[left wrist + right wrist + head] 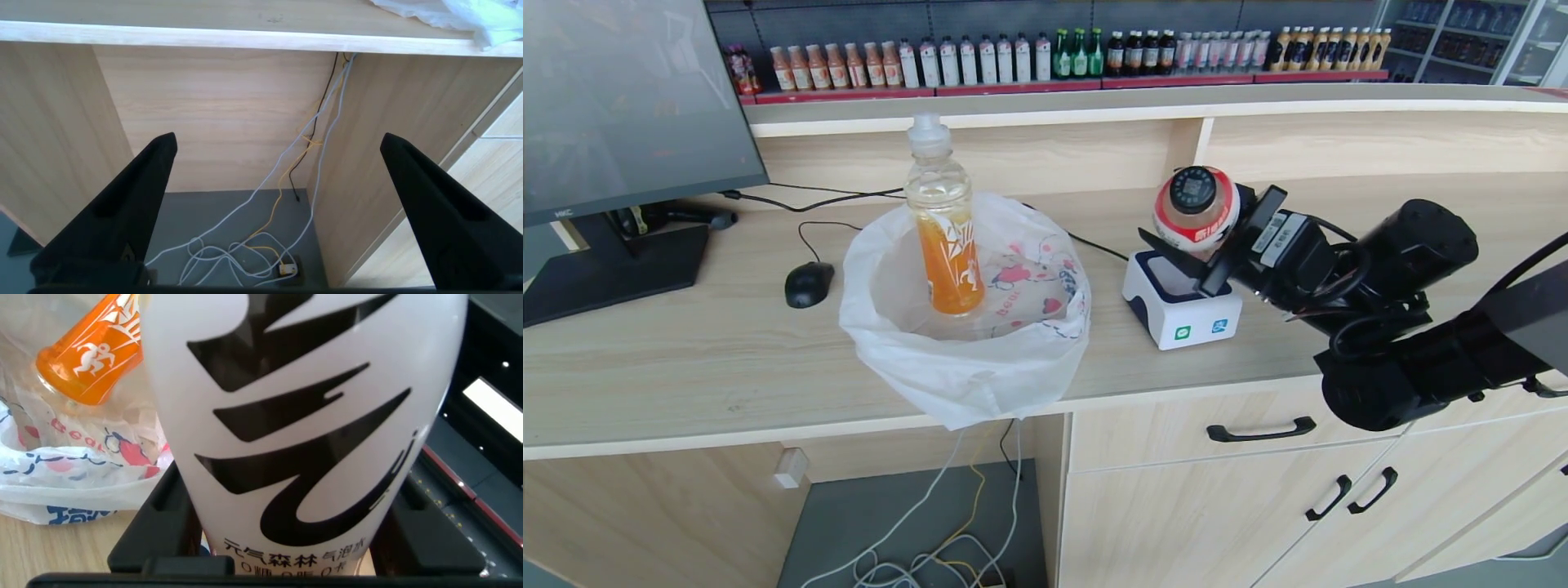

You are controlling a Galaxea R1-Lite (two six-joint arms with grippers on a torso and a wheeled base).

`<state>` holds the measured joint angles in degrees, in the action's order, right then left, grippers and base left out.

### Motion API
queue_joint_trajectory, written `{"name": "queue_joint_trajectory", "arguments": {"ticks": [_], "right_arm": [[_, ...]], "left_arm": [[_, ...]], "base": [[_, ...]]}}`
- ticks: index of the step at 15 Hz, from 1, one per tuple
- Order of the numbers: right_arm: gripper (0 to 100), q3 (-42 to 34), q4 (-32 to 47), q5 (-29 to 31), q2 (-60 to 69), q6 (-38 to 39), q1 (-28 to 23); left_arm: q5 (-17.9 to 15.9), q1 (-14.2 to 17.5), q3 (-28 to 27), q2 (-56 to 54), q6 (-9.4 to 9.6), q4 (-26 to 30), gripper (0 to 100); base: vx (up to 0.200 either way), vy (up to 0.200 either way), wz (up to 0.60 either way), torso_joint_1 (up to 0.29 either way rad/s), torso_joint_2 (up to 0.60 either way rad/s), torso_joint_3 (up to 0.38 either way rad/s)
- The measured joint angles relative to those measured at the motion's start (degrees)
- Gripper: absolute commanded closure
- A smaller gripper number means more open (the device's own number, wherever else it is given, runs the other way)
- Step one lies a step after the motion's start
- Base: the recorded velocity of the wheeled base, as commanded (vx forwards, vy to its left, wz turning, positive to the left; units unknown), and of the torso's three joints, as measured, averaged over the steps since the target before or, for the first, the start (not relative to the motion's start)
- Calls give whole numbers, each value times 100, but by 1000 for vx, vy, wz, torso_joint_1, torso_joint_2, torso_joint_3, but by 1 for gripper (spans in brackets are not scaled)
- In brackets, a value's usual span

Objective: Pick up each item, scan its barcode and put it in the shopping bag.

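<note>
Shopping bag [907, 359]: upright orange bottle [946, 245]. Beside bag, above scanner [1176, 314]: white bottle [1196, 208], clamped in right gripper [1218, 243]. Left gripper [274, 212] wide. Wooden counter [686, 359].

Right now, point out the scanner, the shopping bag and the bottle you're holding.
scanner [1201, 314]: head view, white front face.
shopping bag [947, 384]: head view, near outer wall.
held bottle [1194, 192]: head view, dark round end.

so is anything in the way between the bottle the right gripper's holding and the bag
Only a thin black cable lies on the counter between the white bottle, held over the scanner, and the shopping bag. The orange bottle standing upright inside it could get bumped.
</note>
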<state>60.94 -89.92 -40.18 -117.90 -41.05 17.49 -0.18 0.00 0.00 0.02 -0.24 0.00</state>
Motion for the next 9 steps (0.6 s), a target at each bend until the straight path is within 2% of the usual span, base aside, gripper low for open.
{"name": "queue_joint_trajectory", "arguments": {"ticks": [4, 6, 9], "right_arm": [[100, -336, -2, 521, 282, 352, 174], [100, -711, 6, 1129, 450, 566, 265], [100, -898, 0, 1958, 622, 1310, 596]], "left_arm": [[2, 0, 0, 0, 0, 0, 0], [0, 0, 0, 0, 2, 0, 0], [2, 0, 0, 0, 0, 0, 0]], "base": [[0, 0, 0, 0, 0, 0], [0, 0, 0, 0, 0, 0], [0, 0, 0, 0, 0, 0]]}}
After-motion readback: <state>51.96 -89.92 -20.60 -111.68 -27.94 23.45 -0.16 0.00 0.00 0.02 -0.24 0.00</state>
